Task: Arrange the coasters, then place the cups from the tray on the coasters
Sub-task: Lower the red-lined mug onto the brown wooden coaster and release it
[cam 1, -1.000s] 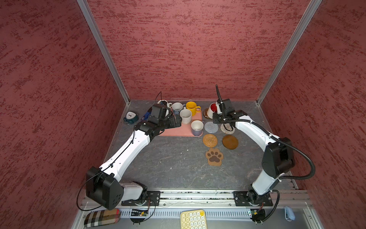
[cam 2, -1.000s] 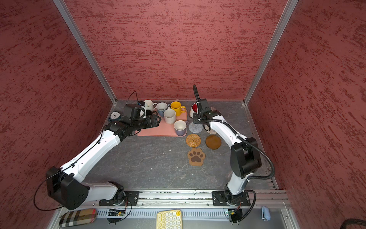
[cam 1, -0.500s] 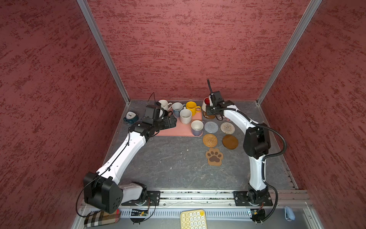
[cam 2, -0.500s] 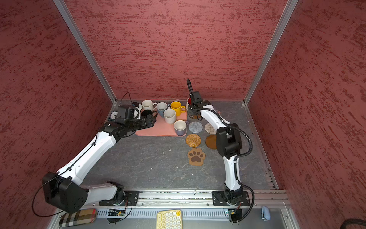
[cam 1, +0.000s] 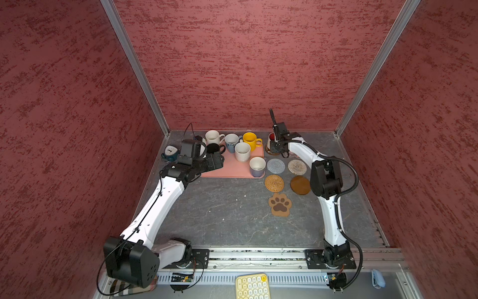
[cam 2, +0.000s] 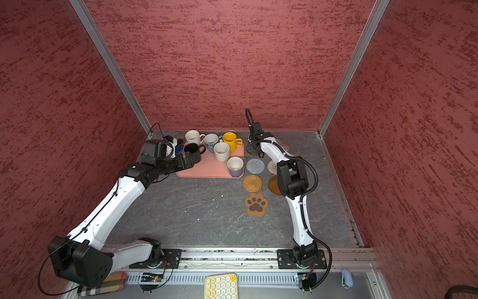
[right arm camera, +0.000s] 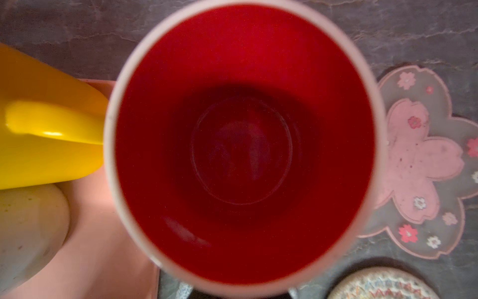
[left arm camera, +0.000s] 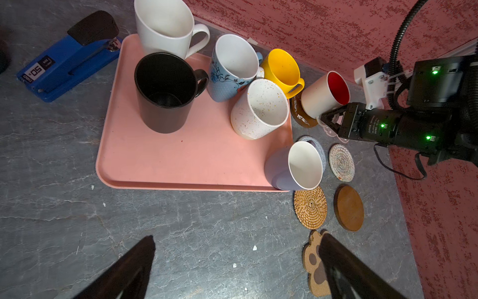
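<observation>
Since a second ago my right arm has folded its elbow inward, and my left hand [cam 1: 219, 161] has slipped back a little toward the left edge of the tray [cam 1: 232, 171]. In both top views the right hand [cam 1: 276, 149] sits off the tray's far right corner, pinched narrowly on the white mug with red inside [cam 1: 271, 137]. That mug is over an amber-brown disc [cam 1: 270, 153], and I cannot tell whether it rests there. Six coasters lie bare on the worktop [cam 1: 219, 214] right of the tray: the grey crochet round [cam 1: 276, 165], beige woven round [cam 1: 297, 167], tan rattan round [cam 1: 274, 183], second amber disc [cam 1: 300, 185], paw-print mat [cam 1: 280, 205] and pink flower mat. From the left wrist camera I see my left hand's fingers [left arm camera: 129, 269] spread fully with nothing between them. Six mugs stand on the tray: the black mug [left arm camera: 163, 93], plain white mug [left arm camera: 165, 26], light blue mug [left arm camera: 232, 67], yellow mug [left arm camera: 282, 70], speckled mug [left arm camera: 261, 108] and lavender mug [left arm camera: 297, 165]. The right wrist camera looks straight down into the red interior, with the pink flower mat [right arm camera: 419, 160] just beside the mug.
</observation>
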